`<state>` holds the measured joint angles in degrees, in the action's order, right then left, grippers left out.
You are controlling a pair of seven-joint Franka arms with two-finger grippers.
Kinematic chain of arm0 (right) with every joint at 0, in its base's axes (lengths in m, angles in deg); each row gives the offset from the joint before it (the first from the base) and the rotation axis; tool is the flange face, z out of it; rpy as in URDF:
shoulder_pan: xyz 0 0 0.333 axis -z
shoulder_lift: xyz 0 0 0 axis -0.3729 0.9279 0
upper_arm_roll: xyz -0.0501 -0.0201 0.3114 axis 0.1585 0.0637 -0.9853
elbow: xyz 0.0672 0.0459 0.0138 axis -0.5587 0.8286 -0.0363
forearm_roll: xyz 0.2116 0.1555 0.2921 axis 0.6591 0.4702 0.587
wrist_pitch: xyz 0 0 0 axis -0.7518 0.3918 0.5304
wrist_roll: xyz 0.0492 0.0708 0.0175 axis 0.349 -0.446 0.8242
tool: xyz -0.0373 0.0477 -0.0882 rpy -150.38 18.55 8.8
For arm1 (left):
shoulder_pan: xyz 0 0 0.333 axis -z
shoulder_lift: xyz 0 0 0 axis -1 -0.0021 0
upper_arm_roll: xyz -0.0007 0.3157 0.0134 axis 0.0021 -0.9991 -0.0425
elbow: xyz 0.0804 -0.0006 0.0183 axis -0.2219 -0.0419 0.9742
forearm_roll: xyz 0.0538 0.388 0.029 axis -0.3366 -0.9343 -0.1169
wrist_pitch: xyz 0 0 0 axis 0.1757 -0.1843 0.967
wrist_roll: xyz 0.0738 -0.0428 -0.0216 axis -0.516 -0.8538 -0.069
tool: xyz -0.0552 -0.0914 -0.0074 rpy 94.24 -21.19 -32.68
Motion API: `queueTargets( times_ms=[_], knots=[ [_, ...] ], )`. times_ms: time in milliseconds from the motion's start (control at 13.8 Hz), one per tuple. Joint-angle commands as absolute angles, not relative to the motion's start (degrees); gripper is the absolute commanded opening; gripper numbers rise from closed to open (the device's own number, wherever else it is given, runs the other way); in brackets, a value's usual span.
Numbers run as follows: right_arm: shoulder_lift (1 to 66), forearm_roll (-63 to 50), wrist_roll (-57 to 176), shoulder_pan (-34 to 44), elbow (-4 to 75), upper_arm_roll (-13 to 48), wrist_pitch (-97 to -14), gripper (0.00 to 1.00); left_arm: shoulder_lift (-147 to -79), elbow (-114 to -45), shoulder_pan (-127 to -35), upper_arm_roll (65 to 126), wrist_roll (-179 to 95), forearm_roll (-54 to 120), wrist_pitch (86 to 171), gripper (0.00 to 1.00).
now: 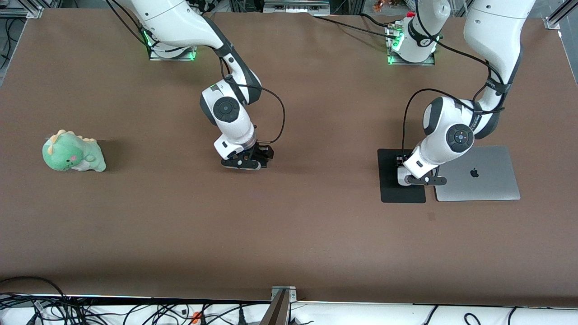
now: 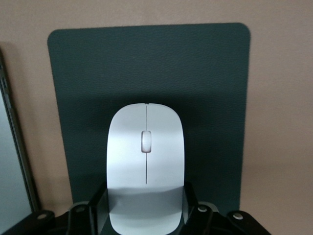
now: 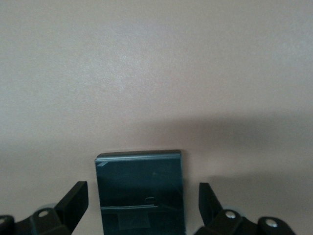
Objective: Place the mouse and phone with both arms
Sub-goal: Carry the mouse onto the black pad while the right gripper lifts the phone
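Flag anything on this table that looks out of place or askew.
Only the green plush dinosaur toy stands out: alone at the right arm's end of the brown table, tipped on its side, unrelated to the silver closed laptop and flat black mat.

Two white, glossy, jointed robot arms, the right arm (image 1: 180,22) and the left arm (image 1: 492,27), showed dark grey bands at their joints and round dark caps on their wrist housings, the left cap marked with a small blue dot. Black cables ran along each arm and looped out beside the wrists. Green lights glowed at both square metal bases. A small red part lay beyond the table's back edge. Each arm ended in a black two-finger claw, the right claw (image 1: 246,161) and the left claw (image 1: 422,179), with silver screw heads set in the black finger mounts.
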<state>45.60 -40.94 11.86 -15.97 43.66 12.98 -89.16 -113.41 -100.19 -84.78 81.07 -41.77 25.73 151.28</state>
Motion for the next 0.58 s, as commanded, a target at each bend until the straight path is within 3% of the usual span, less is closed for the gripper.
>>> queueTargets(
  times_ms=[0, 72, 217, 506],
  knots=[
    [47.8, -43.06, 8.22, -21.51, 43.14, 17.45, -91.43, 1.0, -114.01, -99.3, -86.1, 81.83, -41.36, 26.84, 151.36, 0.84],
    [48.33, -43.14, 8.13, -22.22, 43.14, 17.81, -91.53, 1.0, -114.28, -98.78, -86.62, 81.83, -41.36, 26.84, 151.36, 1.0],
    [48.6, -43.76, 8.39, -22.32, 43.14, 17.9, -91.61, 0.94, -113.93, -97.37, -86.72, 81.83, -40.39, 26.76, 150.66, 1.0],
    [48.51, -44.81, 9.53, -21.53, 42.88, 17.9, -91.09, 0.63, -110.42, -93.16, -86.98, 81.74, -40.65, 26.76, 144.44, 1.0]
  ],
)
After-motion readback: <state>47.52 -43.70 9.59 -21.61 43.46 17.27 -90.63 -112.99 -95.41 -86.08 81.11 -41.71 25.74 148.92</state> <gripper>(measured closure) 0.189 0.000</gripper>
